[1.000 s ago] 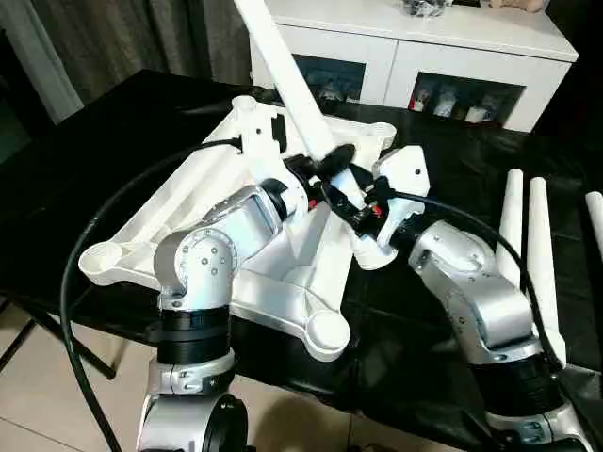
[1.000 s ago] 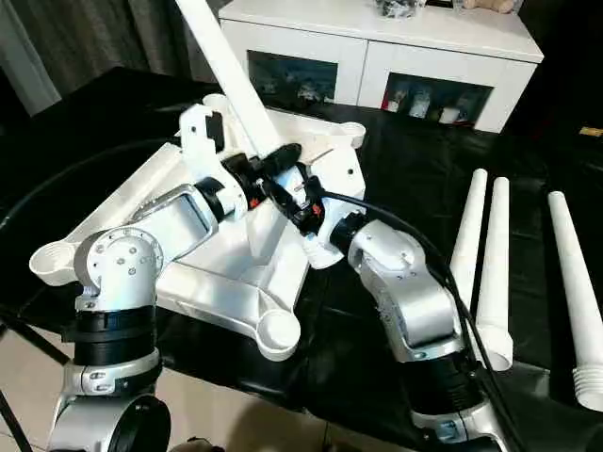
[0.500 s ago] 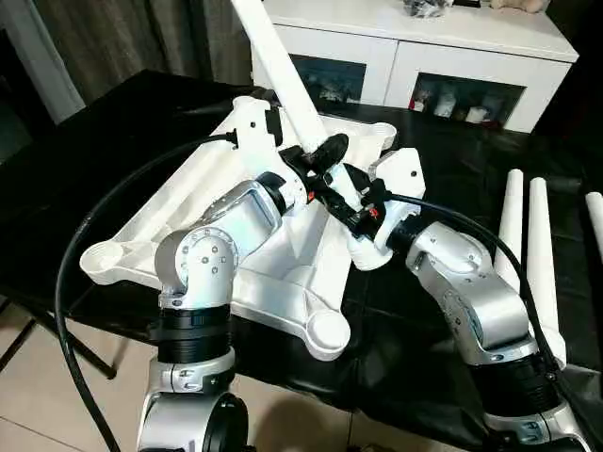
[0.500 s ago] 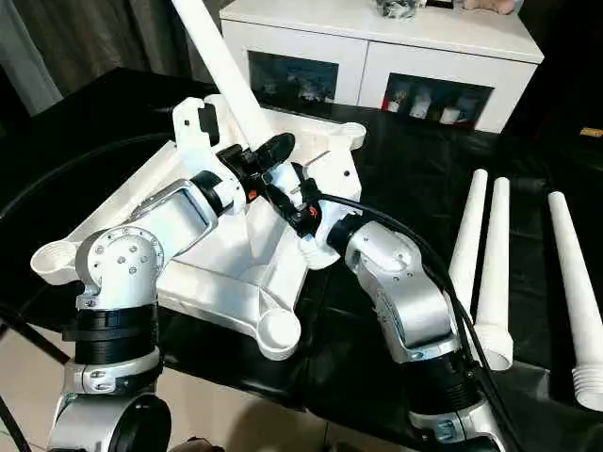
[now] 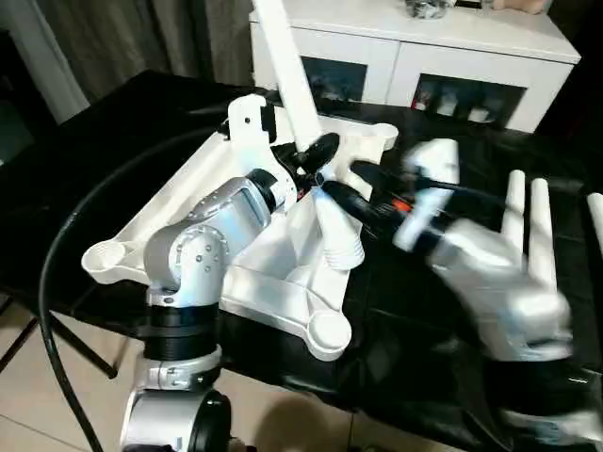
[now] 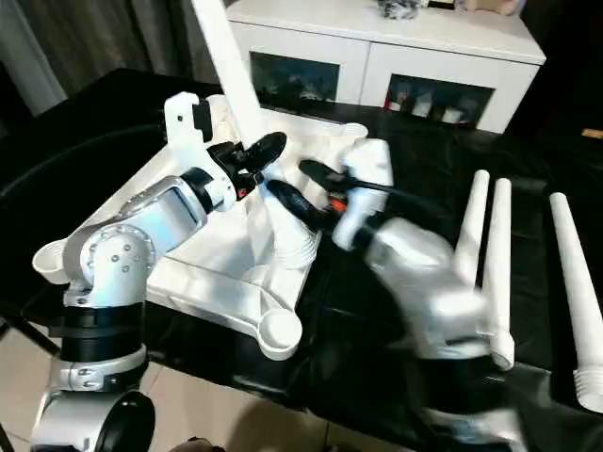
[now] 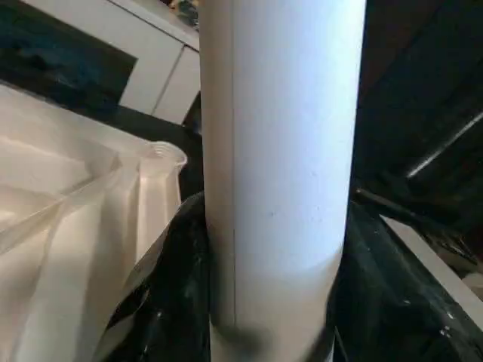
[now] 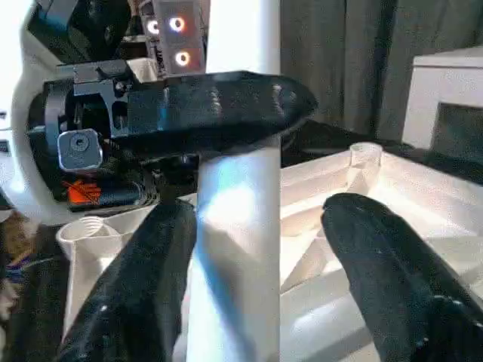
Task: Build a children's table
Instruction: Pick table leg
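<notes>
The white tabletop (image 5: 188, 207) lies ribbed side up on the black table, its round corner sockets (image 5: 325, 331) showing. My left gripper (image 5: 313, 155) is shut on a long white leg (image 5: 283, 66), which leans steeply. The leg's threaded end (image 5: 339, 252) is low over the tabletop's right edge, not at a corner socket. In the left wrist view the leg (image 7: 279, 151) rises between my black fingers (image 7: 177, 302). My right gripper (image 5: 341, 179) is open just right of the leg. Its fingers (image 8: 392, 279) stand apart on either side of the leg (image 8: 234, 226).
Spare white legs (image 6: 476, 254) (image 6: 575, 292) lie side by side on the black table at the right. A white cabinet with glass-fronted shelves (image 5: 424, 38) stands behind the table. A black cable (image 5: 57, 282) loops off my left arm past the table's front left edge.
My right gripper has let go of the leg's lower part and swung back to the right. The leg, still in my left gripper, now stands more upright.
</notes>
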### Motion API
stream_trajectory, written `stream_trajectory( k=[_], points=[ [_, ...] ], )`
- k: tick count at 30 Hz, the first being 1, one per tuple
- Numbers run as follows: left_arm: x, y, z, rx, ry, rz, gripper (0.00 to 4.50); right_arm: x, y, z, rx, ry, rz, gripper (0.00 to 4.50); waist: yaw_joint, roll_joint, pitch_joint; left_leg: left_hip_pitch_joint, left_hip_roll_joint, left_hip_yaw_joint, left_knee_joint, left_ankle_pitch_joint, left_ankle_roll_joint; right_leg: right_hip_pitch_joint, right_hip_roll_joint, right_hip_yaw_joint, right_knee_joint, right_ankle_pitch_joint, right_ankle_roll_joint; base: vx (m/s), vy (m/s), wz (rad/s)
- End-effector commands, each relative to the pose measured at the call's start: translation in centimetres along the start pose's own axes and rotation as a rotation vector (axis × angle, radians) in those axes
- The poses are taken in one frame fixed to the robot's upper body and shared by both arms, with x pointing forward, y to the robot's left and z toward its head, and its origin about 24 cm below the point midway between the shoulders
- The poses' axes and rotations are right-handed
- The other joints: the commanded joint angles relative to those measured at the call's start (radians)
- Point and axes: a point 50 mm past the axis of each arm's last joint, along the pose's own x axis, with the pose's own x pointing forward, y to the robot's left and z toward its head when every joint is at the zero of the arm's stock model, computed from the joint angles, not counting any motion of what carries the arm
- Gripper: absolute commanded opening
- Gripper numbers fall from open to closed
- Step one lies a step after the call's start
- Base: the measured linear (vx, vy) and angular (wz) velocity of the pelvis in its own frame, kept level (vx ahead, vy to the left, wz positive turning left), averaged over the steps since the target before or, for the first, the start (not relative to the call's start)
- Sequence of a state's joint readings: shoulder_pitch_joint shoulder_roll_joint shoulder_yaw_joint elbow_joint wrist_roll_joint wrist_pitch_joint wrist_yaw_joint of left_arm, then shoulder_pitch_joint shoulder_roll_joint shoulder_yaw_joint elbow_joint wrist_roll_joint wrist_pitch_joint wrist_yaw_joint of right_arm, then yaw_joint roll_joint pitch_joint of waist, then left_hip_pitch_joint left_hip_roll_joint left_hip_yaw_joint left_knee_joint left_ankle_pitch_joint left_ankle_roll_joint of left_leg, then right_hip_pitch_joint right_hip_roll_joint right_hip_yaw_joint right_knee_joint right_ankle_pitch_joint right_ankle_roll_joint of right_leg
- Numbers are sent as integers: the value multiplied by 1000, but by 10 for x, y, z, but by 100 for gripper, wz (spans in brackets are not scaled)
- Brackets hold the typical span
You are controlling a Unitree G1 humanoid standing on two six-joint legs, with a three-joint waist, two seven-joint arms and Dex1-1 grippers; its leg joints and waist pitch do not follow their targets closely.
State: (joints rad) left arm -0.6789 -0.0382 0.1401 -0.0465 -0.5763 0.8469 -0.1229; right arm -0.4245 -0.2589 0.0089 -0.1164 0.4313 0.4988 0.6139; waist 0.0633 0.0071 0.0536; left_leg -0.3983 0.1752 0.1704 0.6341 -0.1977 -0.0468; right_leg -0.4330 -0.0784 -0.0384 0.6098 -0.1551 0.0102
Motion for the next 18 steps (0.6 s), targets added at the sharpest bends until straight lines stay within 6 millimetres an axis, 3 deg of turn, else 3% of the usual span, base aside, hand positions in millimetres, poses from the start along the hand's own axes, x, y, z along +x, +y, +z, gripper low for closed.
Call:
stream_trajectory(
  k=[1,9,18],
  points=[
    [1,-9,6,22,-17,-45,186,-2,2,4,5,-10,23,338,4,-4,-75,18,35,-8,-76,-109,61,70,-44,28,-57,-103,-240,0,0,0],
    [-12,-22,11,24,5,-295,186,-17,-3,11,108,40,116,404,3,-8,-73,18,33,-7,-78,-133,45,69,-43,26,-63,-172,-228,0,0,0],
    [-6,-22,10,143,17,-229,186,-8,13,3,61,111,140,429,2,-5,-71,18,34,-11,-83,-159,14,65,-44,27,-71,-246,-179,0,0,0]
  ],
)
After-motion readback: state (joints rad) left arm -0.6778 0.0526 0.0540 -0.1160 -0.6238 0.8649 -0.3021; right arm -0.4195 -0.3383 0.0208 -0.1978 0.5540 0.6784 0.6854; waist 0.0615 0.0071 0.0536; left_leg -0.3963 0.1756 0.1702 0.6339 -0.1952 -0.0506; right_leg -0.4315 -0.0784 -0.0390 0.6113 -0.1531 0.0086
